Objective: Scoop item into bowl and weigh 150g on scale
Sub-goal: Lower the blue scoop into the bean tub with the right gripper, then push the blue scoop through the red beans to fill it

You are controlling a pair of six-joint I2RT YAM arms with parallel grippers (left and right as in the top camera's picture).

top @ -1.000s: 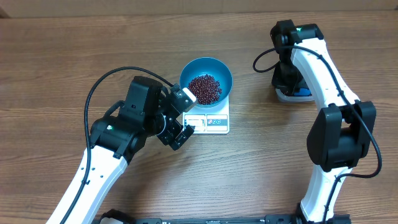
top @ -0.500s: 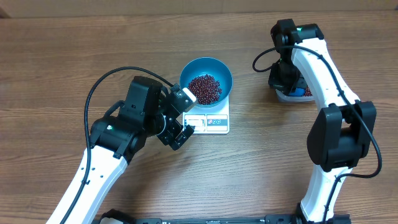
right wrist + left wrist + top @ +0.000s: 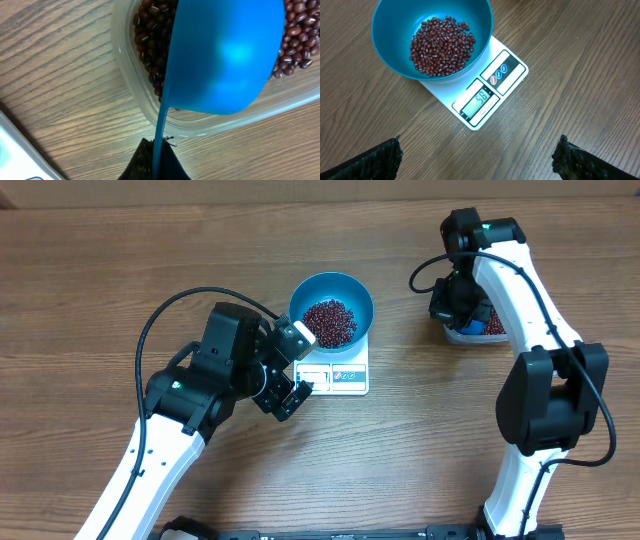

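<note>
Blue scoop (image 3: 220, 55), pinched in the closed jaws of the right gripper (image 3: 157, 156), is shifting slightly over the tub (image 3: 131, 97) of beans (image 3: 146, 40), so another load is probably coming. Meanwhile the left gripper (image 3: 480, 160) is hanging wide open and empty beside the scale (image 3: 507, 75), where the bowl (image 3: 390, 30) is sitting part-filled.

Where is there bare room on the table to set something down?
The table is bare between the scale and the tub, left of the bowl toward the far corner, and in front of the scale. It is crowded beside the scale's left edge, where the open left pincer hovers.
</note>
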